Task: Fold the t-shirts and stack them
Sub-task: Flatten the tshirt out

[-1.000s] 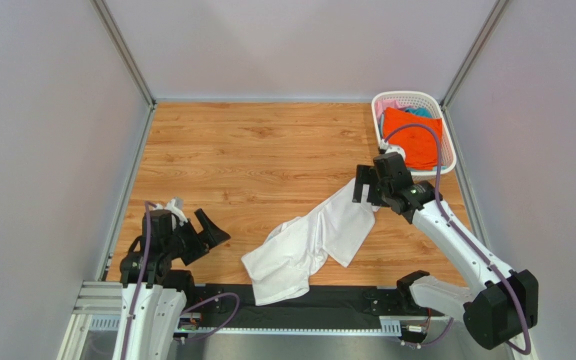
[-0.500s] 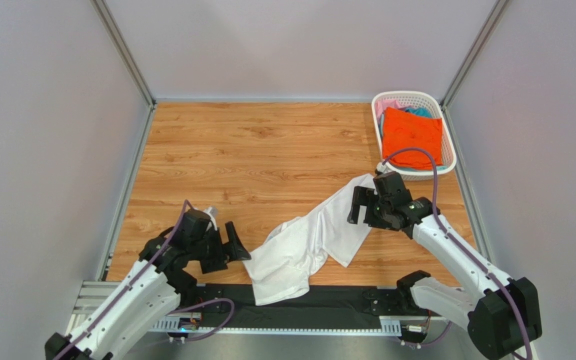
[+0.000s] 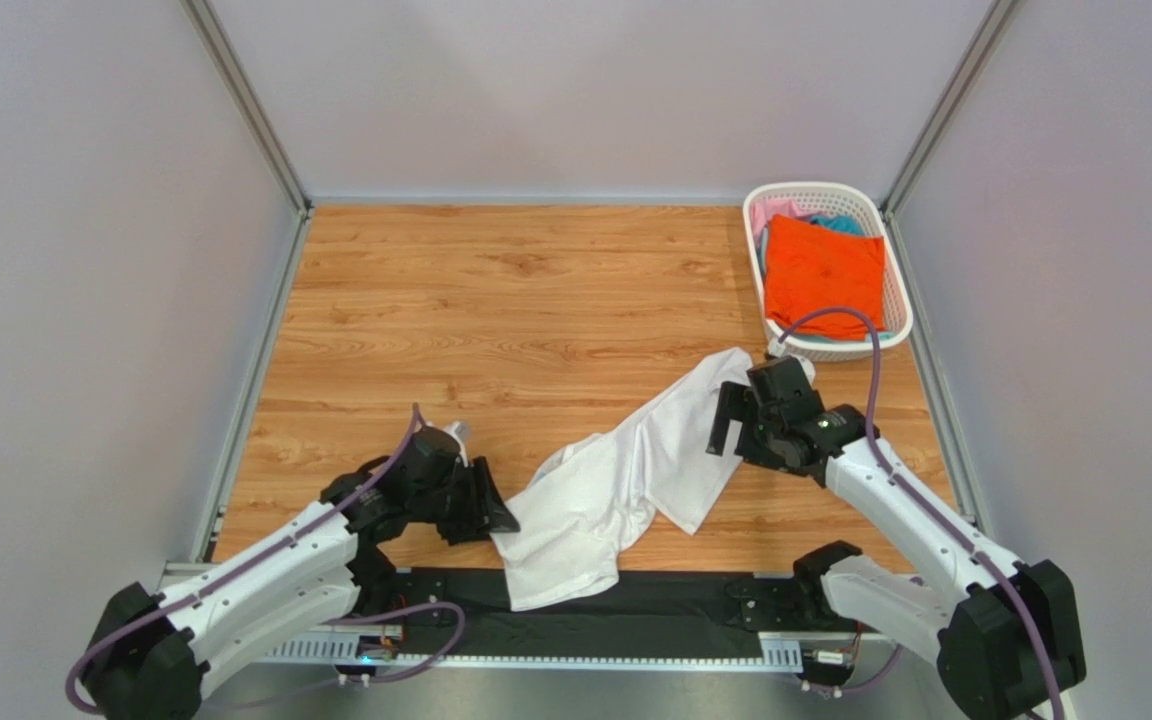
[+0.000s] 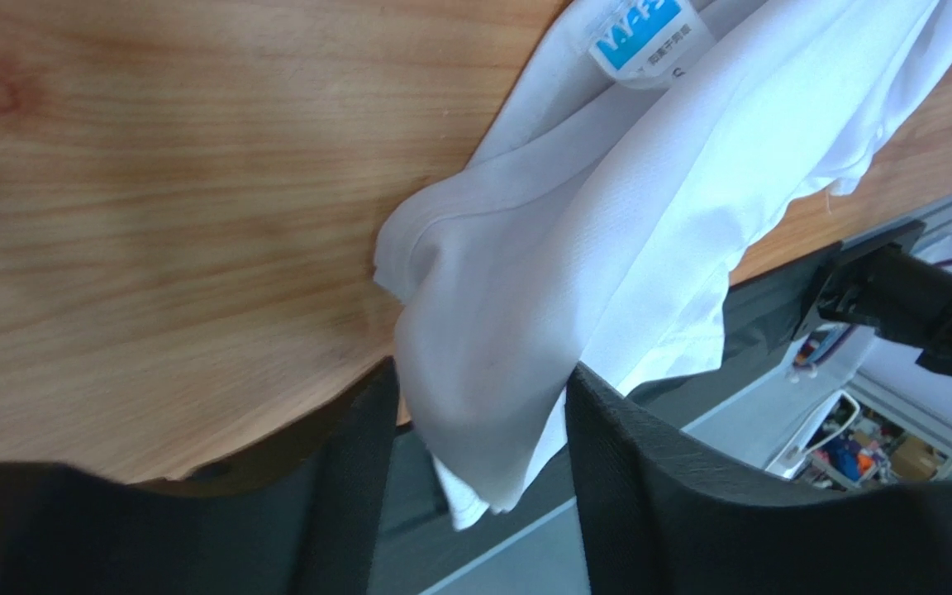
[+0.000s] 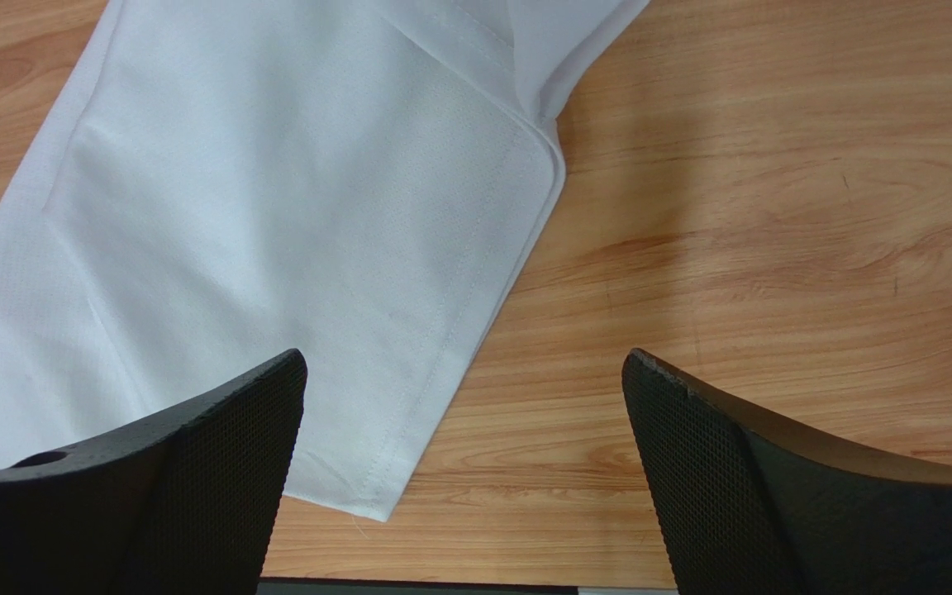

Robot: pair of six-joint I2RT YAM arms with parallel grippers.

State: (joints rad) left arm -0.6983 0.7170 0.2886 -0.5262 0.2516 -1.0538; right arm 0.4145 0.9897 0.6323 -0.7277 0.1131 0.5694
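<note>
A crumpled white t-shirt (image 3: 612, 480) lies across the near middle of the wooden table, its lower end hanging over the front edge. My left gripper (image 3: 495, 518) sits low at the shirt's left edge. In the left wrist view the left gripper (image 4: 481, 384) has its fingers pressed on both sides of a bulging fold of the white t-shirt (image 4: 593, 223). My right gripper (image 3: 729, 420) hovers open over the shirt's far right corner. The right wrist view shows the right gripper (image 5: 462, 360) spread wide above the hemmed corner of the white t-shirt (image 5: 258, 223).
A white lattice basket (image 3: 755, 225) stands at the back right, holding an orange t-shirt (image 3: 826, 278) with pink (image 3: 775, 210) and teal (image 3: 838, 225) cloth behind it. A black rail (image 3: 687, 608) runs along the front edge. Grey walls enclose the table.
My left arm has swung right and down to the shirt's left edge, and its jaws have narrowed onto a fold. The right gripper has sunk slightly toward the shirt's far corner, still open.
</note>
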